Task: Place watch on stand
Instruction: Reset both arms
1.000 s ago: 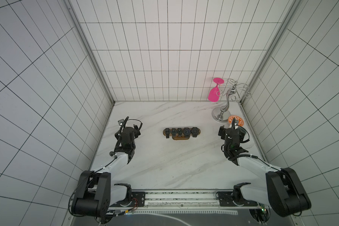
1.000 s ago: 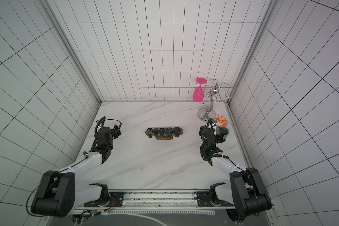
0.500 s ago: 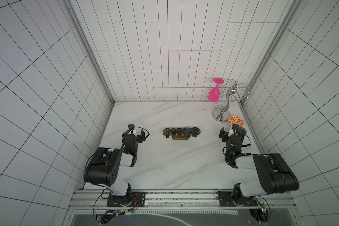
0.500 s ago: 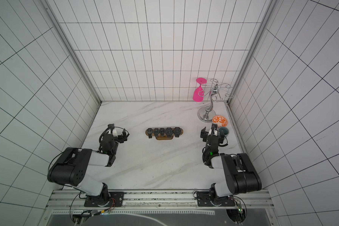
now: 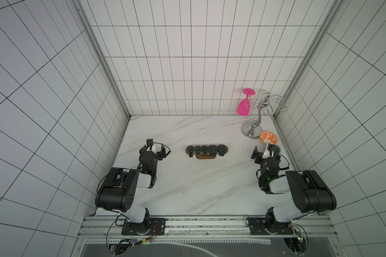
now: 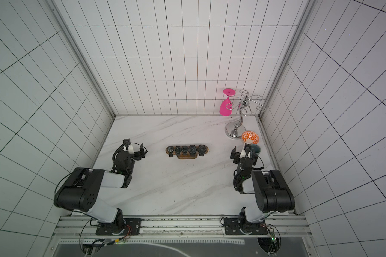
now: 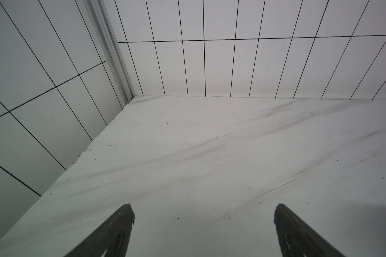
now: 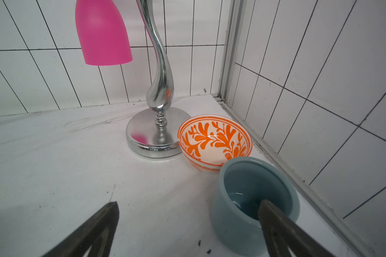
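The wooden stand (image 5: 206, 157) (image 6: 187, 157) sits mid-table in both top views, and several black watches (image 5: 212, 149) (image 6: 193, 149) are strapped side by side on its bar. My left gripper (image 5: 157, 145) (image 6: 134, 144) rests to the stand's left, open, with only bare marble between its fingers (image 7: 204, 211). My right gripper (image 5: 265, 149) (image 6: 243, 149) is off to the stand's right, open and empty (image 8: 188, 205). One of its fingers hangs over the mouth of a blue-grey cup (image 8: 232, 222). Neither wrist view shows the stand or a watch.
A chrome wire rack (image 5: 252, 131) (image 8: 158, 89) stands in the back right corner with a pink glass (image 5: 243, 108) (image 8: 103, 33) hanging upside down from it. An orange-patterned bowl (image 5: 268, 138) (image 8: 214, 138) sits between the rack's base and the cup. Tiled walls close three sides.
Both arms have moved their elbows forward, away from the front rail. The grippers stayed open and empty. The stand and watches have not moved.
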`<state>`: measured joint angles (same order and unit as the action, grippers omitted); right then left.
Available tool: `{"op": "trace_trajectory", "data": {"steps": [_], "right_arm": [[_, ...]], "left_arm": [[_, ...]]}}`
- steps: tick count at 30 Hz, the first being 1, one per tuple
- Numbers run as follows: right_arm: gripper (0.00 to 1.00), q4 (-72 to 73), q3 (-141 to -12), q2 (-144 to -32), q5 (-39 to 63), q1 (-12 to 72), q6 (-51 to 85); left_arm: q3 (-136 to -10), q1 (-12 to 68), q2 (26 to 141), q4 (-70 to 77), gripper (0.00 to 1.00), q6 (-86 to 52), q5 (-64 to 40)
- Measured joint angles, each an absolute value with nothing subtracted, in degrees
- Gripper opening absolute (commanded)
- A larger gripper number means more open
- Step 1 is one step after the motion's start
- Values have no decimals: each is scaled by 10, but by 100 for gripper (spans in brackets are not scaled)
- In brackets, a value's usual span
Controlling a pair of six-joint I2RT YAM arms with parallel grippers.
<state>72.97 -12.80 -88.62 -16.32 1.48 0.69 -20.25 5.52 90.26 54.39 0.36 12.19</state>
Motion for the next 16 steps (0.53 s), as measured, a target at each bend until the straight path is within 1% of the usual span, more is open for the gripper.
{"op": "trace_trajectory", "data": {"steps": [16], "right_arm": [[100,727,-128,-886,-157,7,15]], "left_arm": [[-203,55,902,529,97,4,123]]}}
